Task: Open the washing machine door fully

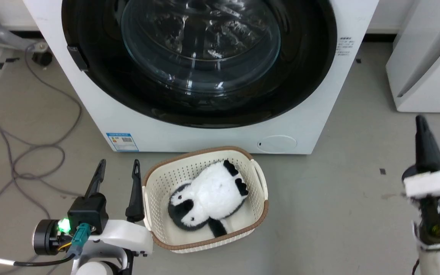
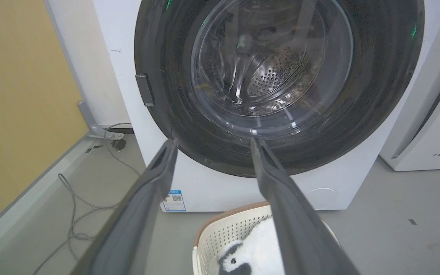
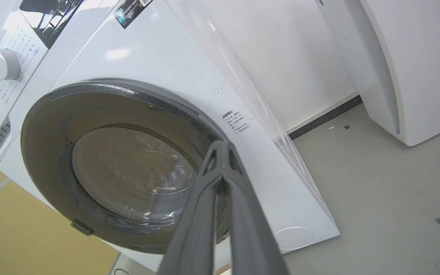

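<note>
The big white front-loading washing machine (image 1: 212, 137) stands on the grey floor and takes up most of the head view. Its large round glossy black door with a clear domed glass centre (image 1: 97, 88) is closed, lying flat against the machine's front; the perforated steel drum shows through the glass in the left wrist view. To the machine's right, apart from it, stands a second white appliance with slanted panels (image 1: 426, 76).

On the floor just in front of the machine sits a cream perforated plastic basket with a brown rim (image 1: 155, 183), and a black-and-white plush penguin toy (image 1: 212, 194) lies in it.

The left gripper (image 1: 119, 163) hovers just left of the basket, its two dark fingers spread apart and holding nothing. The right gripper (image 1: 420, 122) is well off to the right over bare floor; in its wrist view the fingers meet at the tips with nothing between them.

Loose grey cables (image 1: 13, 152) trail on the floor at left. Low on the machine's front are a small blue label sticker (image 1: 122, 141) and a round white flap (image 1: 277, 144). A small dark tab (image 1: 76, 57) sits on the door's left edge.
</note>
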